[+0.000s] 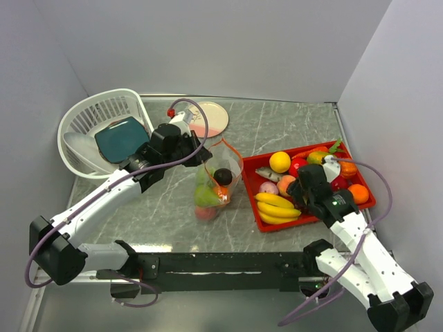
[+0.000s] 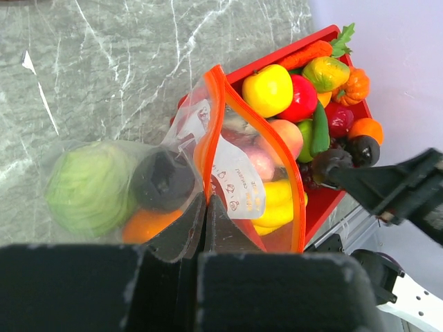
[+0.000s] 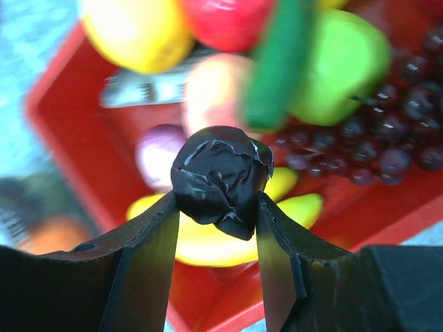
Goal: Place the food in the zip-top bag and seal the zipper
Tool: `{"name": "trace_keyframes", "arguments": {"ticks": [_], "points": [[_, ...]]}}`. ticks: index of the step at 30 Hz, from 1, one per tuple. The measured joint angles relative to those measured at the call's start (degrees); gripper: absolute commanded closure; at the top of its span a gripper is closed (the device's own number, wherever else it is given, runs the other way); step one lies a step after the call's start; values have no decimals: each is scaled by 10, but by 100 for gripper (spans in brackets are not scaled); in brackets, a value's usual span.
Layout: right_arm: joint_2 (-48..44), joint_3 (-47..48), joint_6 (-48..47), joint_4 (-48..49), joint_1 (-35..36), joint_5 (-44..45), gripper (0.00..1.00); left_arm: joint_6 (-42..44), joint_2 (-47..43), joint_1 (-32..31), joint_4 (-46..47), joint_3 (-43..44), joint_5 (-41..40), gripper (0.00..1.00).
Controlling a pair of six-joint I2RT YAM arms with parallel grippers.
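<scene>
The clear zip-top bag [image 1: 213, 185] stands open between the arms, with a green piece, an orange and a dark round piece inside [image 2: 90, 187]. My left gripper [image 1: 201, 155] is shut on its orange-red zipper strip [image 2: 220, 117] at the mouth's left edge [image 2: 205, 200]. The red tray [image 1: 315, 223] holds bananas [image 1: 277, 206], a yellow fruit [image 1: 279, 162], oranges and grapes. My right gripper [image 1: 297, 192] is over the tray's left part, shut on a black crumpled ball of food [image 3: 221, 178], its midpoint [image 3: 217, 199] above the bananas [image 3: 208, 242].
A white lattice basket [image 1: 97, 128] with a teal item [image 1: 121, 138] stands at the back left. A pink plate [image 1: 211, 117] lies behind the bag. Walls close in on both sides. The right arm [image 2: 401, 190] shows beside the tray in the left wrist view.
</scene>
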Motion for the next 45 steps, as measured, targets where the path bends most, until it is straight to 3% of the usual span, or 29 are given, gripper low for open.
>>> {"name": "trace_keyframes", "arguments": {"ticks": [7,16,22,25,26,28,29,32,40,45], "points": [[28,116,-40,-4,11,-64,84,-3,5,0,3,0,0,99],[166,306,-48,40,184,-55,82,-5,8,0,3,0,-1,99],[239,330,-51,74,246,-45,75,-5,8,0,3,0,-6,99],[266,330,-53,89,257,-49,61,-5,8,0,3,0,-6,99],[273,330,-53,95,259,-51,46,-5,8,0,3,0,-6,99],[280,330,-56,101,261,-53,31,-5,8,0,3,0,-6,99],[282,330,-56,102,262,-53,18,-5,8,0,3,0,-6,99],[282,330,-62,106,263,-51,2,-5,8,0,3,0,-6,99],[239,311,-61,96,251,-5,13,-9,7,0,4,0,-6,99],[140,202,-34,85,109,12,19,-11,5,0,3,0,-9,99]]}}
